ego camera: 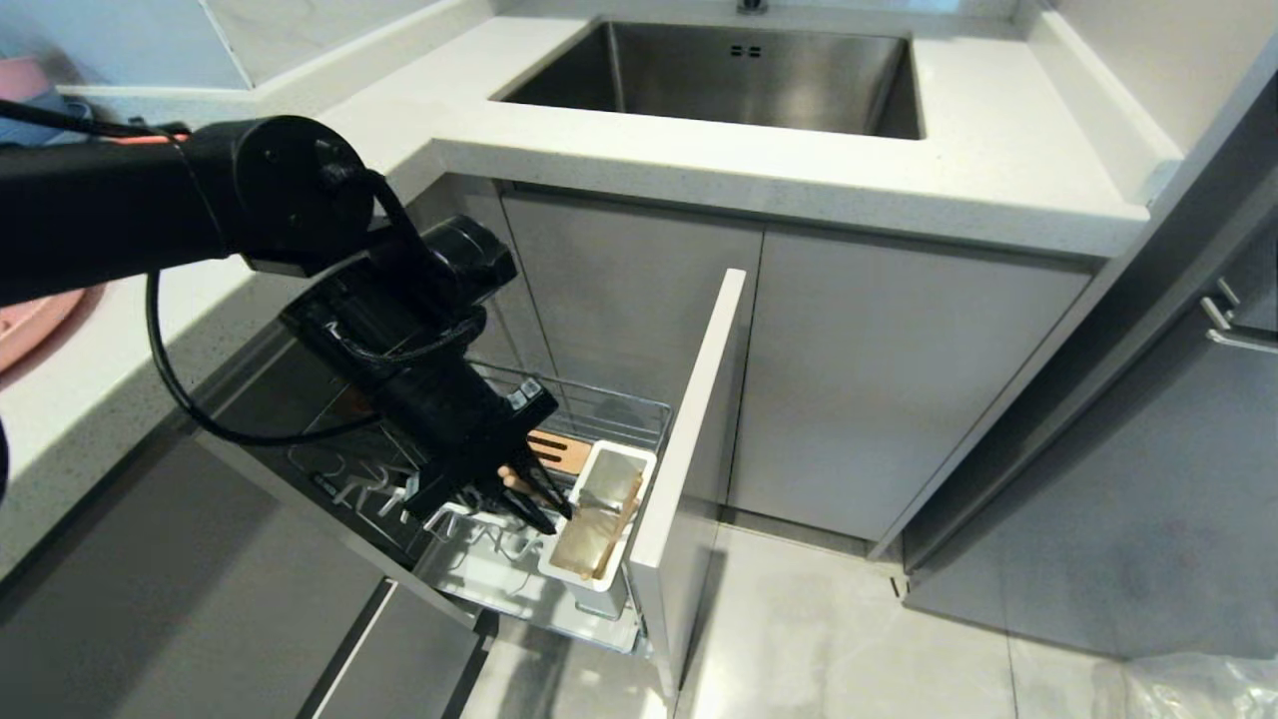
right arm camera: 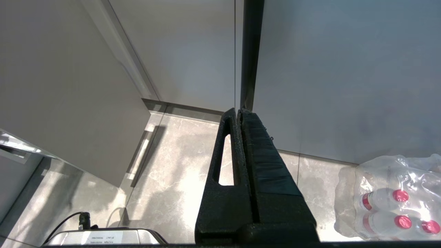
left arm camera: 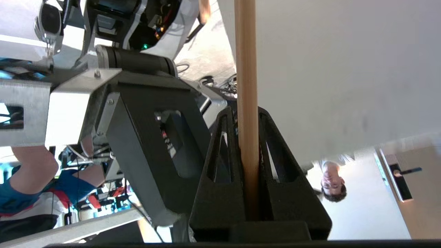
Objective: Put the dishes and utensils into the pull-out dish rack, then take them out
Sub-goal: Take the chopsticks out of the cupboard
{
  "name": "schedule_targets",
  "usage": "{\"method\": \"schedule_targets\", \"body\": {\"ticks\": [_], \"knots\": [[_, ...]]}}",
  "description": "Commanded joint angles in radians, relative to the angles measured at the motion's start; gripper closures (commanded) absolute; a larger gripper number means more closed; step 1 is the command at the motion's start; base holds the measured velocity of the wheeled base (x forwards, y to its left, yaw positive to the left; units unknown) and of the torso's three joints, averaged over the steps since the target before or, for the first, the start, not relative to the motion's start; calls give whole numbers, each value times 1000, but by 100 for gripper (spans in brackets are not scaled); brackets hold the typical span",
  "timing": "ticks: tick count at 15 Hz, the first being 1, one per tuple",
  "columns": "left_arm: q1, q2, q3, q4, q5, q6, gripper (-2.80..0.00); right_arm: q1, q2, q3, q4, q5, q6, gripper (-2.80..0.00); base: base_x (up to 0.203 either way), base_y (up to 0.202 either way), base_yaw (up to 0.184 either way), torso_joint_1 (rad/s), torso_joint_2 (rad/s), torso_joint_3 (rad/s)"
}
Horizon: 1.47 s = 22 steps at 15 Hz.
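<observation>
left gripper was clamped on the chopsticks just at 9 o'clock of the caddy in the pull-out dish rack, so unloading looked under way w/ no dishes racked; right gripper, closed empty, was parked near floor.

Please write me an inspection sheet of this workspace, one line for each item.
Surface: white countertop with steel sink.
Job's things: pull-out dish rack open; white caddy inside; chopsticks gripped; pink plate on the counter.
Clutter: bottle pack on the floor.
Grippers: left gripper shut on chopsticks beside the caddy; right gripper shut, parked low.
Cables: black cable looping under left arm.
Surroundings: grey cabinets, tiled floor, people.
</observation>
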Motion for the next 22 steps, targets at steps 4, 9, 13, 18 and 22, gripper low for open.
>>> {"method": "schedule_targets", "body": {"ticks": [4,9,13,18,22], "knots": [[-18,-133,1,47,-6,-16,0,0,1,2,0,0,0,0,0,0,0,0,0,0],[-41,-315,2,71,-63,-11,0,0,1,2,0,0,0,0,0,0,0,0,0,0],[-52,-505,1,43,-84,13,0,0,1,2,0,0,0,0,0,0,0,0,0,0],[-45,-728,2,-83,2,110,0,0,1,2,0,0,0,0,0,0,0,0,0,0],[85,-794,2,-175,119,204,0,0,1,2,0,0,0,0,0,0,0,0,0,0]]}}
